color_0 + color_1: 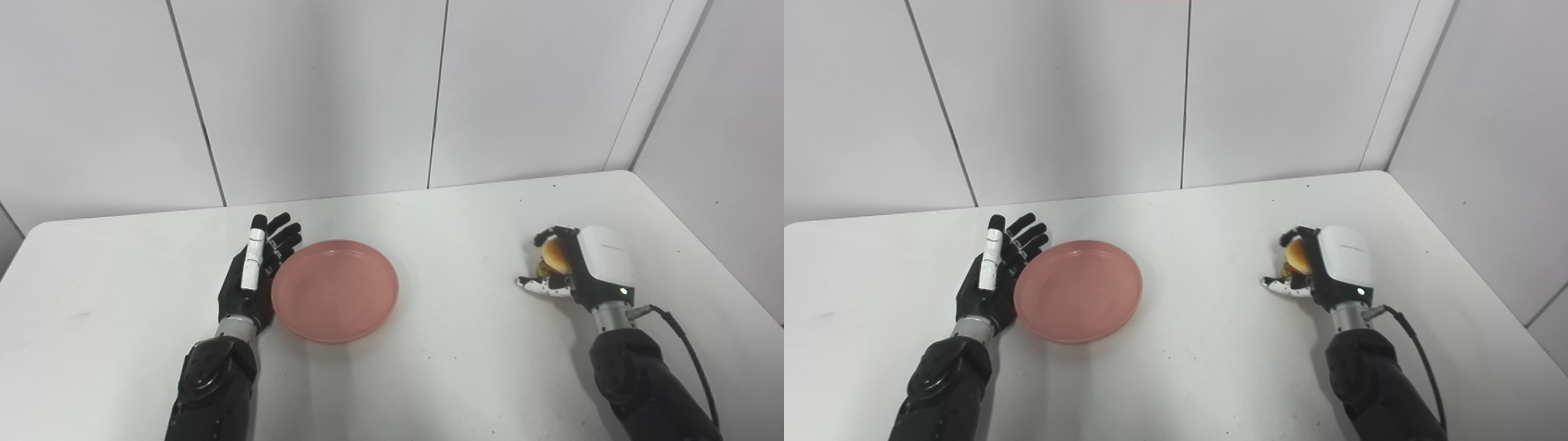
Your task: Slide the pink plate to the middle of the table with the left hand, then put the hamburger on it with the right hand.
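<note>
At the bottom edge both black forearms enter, one at lower left, one at lower right with a cable looping off its wrist. Just above the lower-left arm, the left hand (254, 275) stands edge-on on the white table (465, 361), fingers straight and apart, holding nothing; its palm side is against, or just beside, the left rim of the pink plate (335, 290). The plate lies flat and empty, a little left of the frame's centre.

At right of centre, the right hand (572, 269) is curled around the hamburger (556, 254): fingers wrap over the bun from the far side and the thumb reaches under toward the left. Only a slice of bun and something green below it shows. Whether the burger is lifted or resting on the table cannot be told.

Behind everything, white wall panels fill the upper half.

Risks, as I judge them: the plate sits left of the middle, so a further push with the flat hand could spin it or tip its shallow rim rather than slide it. The burger's layers may shear apart if the grasp squeezes unevenly, and carrying it low could clip the plate's right rim.
</note>
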Controlling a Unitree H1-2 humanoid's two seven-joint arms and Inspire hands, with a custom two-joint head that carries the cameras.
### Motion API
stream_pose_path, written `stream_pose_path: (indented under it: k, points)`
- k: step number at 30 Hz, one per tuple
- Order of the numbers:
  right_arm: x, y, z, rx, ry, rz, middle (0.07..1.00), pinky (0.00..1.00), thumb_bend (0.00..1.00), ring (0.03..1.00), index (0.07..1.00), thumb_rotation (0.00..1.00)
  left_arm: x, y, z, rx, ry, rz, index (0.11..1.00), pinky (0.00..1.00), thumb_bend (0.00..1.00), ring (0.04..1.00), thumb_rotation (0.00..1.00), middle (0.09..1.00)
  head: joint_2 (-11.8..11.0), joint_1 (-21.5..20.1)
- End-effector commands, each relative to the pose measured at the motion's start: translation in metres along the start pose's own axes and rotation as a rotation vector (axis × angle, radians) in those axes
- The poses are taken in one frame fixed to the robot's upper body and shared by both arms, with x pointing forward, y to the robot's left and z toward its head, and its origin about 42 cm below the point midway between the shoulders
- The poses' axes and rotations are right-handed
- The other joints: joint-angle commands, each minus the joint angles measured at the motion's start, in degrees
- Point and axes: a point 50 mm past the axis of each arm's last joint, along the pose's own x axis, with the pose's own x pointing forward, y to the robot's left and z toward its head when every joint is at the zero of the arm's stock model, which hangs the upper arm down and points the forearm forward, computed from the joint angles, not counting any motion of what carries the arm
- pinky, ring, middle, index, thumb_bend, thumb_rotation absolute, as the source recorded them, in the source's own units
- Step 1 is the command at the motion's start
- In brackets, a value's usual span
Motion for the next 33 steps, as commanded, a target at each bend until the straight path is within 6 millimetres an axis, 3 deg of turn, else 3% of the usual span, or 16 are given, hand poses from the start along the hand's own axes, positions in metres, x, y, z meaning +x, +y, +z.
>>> stream_pose_path:
  k: [1,6,12,17,33]
  points:
    - [0.020,-0.029,0.018,-0.015,-0.062,-0.078,0.394,0.22,0.52,0.288,0.507,0.00,0.000,-0.004,-0.010,0.002,0.045,0.003,0.759,0.94,0.90,0.839,0.79,0.779,0.05,0.18]
    - [0.031,-0.050,0.058,0.050,-0.150,-0.115,0.416,0.24,0.52,0.312,0.507,0.01,0.002,-0.007,-0.014,0.002,0.046,-0.002,0.763,0.95,0.90,0.850,0.79,0.789,-0.54,2.54]
    - [0.044,-0.051,0.102,0.125,-0.257,-0.146,0.421,0.24,0.52,0.302,0.507,0.01,0.006,-0.015,-0.021,0.012,0.049,0.001,0.762,0.94,0.92,0.856,0.79,0.777,-1.16,5.05]
    - [0.050,-0.037,0.136,0.165,-0.308,-0.140,0.418,0.23,0.52,0.301,0.508,0.01,0.008,-0.023,-0.024,0.008,0.045,-0.005,0.764,0.96,0.93,0.858,0.79,0.773,-1.43,6.98]
    - [0.055,0.023,0.184,0.244,-0.409,-0.005,0.423,0.24,0.52,0.310,0.512,0.00,0.015,-0.041,-0.037,0.034,0.030,-0.019,0.763,0.89,0.92,0.844,0.82,0.764,-4.47,18.01]
